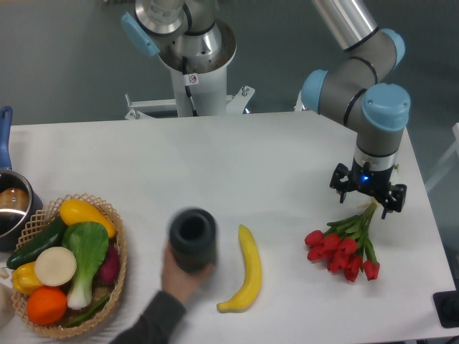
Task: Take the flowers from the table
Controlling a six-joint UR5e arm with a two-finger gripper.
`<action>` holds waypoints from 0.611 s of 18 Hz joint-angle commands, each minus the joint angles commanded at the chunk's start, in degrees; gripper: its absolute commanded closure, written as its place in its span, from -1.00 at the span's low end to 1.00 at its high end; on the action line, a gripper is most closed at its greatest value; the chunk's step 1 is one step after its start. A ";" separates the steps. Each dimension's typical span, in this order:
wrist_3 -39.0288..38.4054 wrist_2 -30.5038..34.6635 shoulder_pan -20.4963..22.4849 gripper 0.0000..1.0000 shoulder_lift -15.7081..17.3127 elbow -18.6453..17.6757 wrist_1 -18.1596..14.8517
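The flowers (343,247), a bunch of red tulips with green stems, lie on the white table (237,165) at the right, heads toward the front left and stem ends toward the back right. My gripper (368,197) hangs straight down over the stem ends. Its black jaws look spread to either side of the stems, so it appears open. The fingertips are visible below the wrist, and they hang clear above the stems.
A yellow banana (246,270) lies left of the flowers. A person's hand holds a blurred dark cylinder (192,239) at the front middle. A wicker basket of vegetables (115,236) and a pot (13,208) stand at the left. The table's right edge is close to the flowers.
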 joint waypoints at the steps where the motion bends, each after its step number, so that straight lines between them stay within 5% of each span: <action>1: 0.00 0.09 -0.18 -1.00 -0.44 0.26 0.09; 11: -0.18 0.18 -1.50 -1.00 -5.28 3.43 0.62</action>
